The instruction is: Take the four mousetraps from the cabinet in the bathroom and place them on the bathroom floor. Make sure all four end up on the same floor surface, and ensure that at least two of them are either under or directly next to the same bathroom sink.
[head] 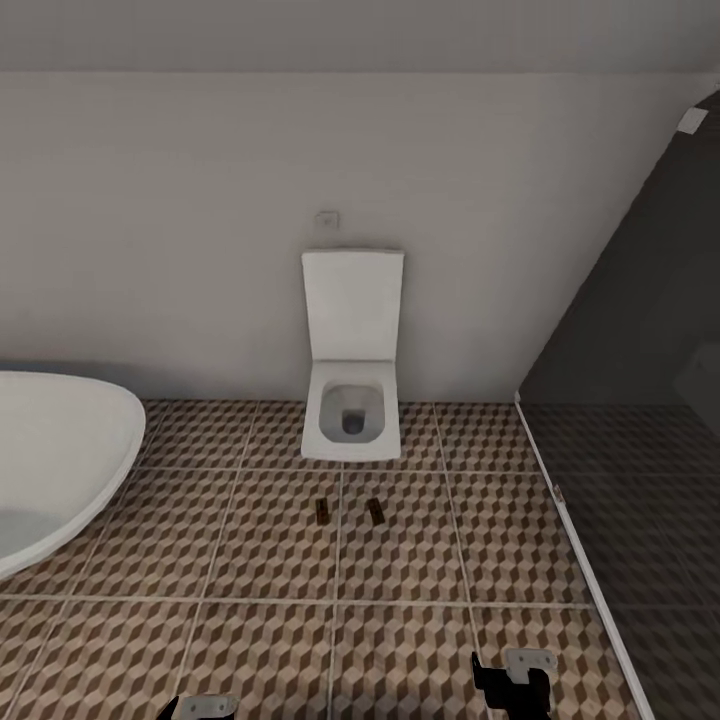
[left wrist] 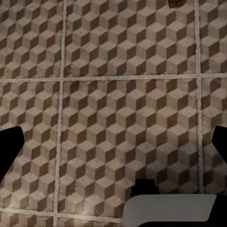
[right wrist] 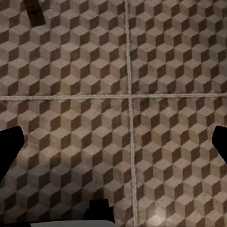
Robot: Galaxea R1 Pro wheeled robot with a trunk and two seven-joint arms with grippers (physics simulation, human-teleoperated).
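Two mousetraps lie on the bathroom floor (head: 270, 640) in front of a white toilet: one (head: 322, 512) just left of a grout line, the other (head: 376, 511) just right of it. An edge of a mousetrap (left wrist: 175, 3) shows in the left wrist view and a mousetrap (right wrist: 35, 12) in the right wrist view. My left gripper (left wrist: 113, 146) and right gripper (right wrist: 113, 146) hang open over bare tiles, nothing between their fingers, well short of the traps. In the head view they sit at the bottom edge, left (head: 195, 708) and right (head: 520, 685). Cabinet and bathroom sink are out of view.
A white toilet (head: 352, 400) stands against the back wall. A white bathtub (head: 50, 460) fills the left side. A dark glass shower screen (head: 640, 430) with a white floor rail closes off the right.
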